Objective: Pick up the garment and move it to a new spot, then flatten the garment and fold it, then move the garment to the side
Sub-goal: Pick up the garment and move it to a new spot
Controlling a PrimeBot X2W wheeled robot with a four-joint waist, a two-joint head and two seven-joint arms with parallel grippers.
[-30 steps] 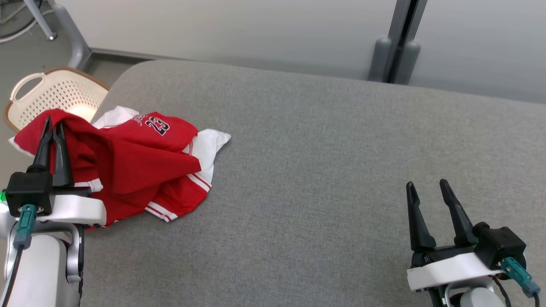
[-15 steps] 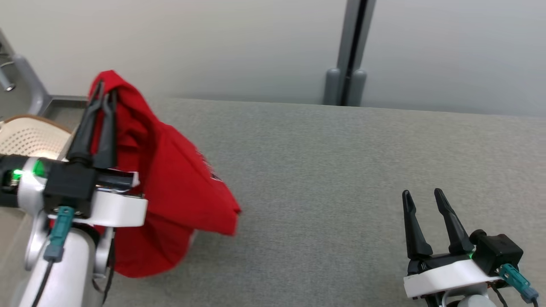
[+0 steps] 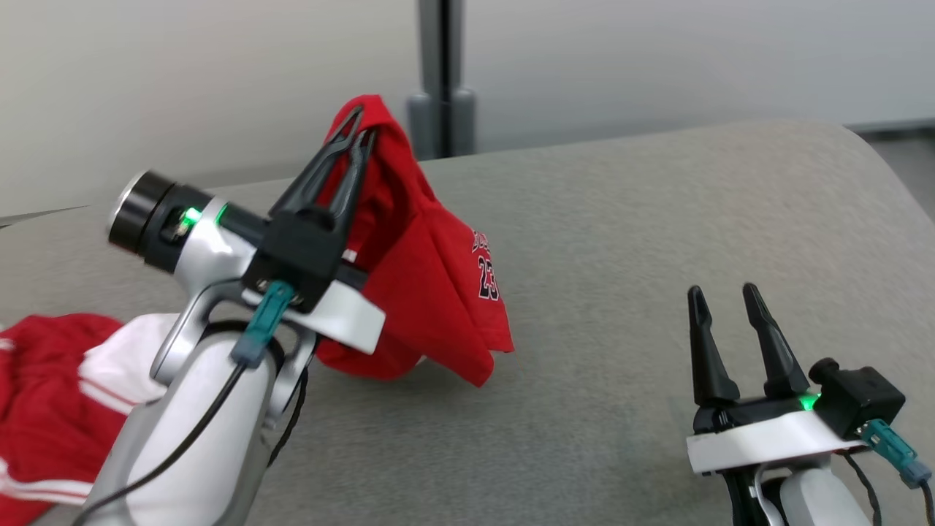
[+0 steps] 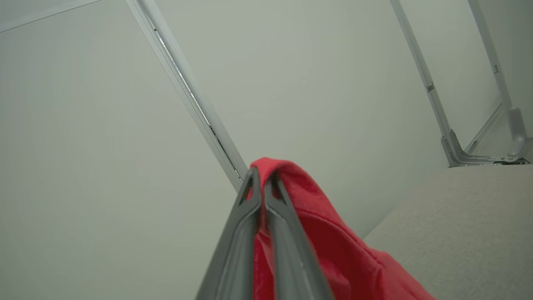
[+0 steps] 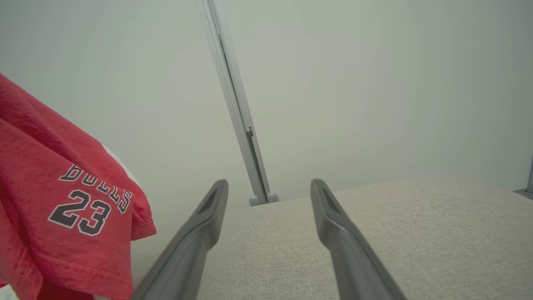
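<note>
Garment (image 3: 438, 277) pinched in closed left gripper (image 3: 364, 123), hanging over grey cushion (image 3: 621, 219), right wrist view reads BULLS 23 print (image 5: 89, 204), head view adds red-and-white cloth (image 3: 44, 409) lower left, right gripper (image 3: 722, 290) spread, empty.

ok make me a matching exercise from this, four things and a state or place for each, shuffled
Things:
1. left gripper
2. right gripper
3. jersey
4. grey post

States or places:
a. fingers apart, holding nothing
b. red, numbered 23, hanging
c. fingers shut on red cloth
d. upright, at the back

Pairs: 1-c, 2-a, 3-b, 4-d
</note>
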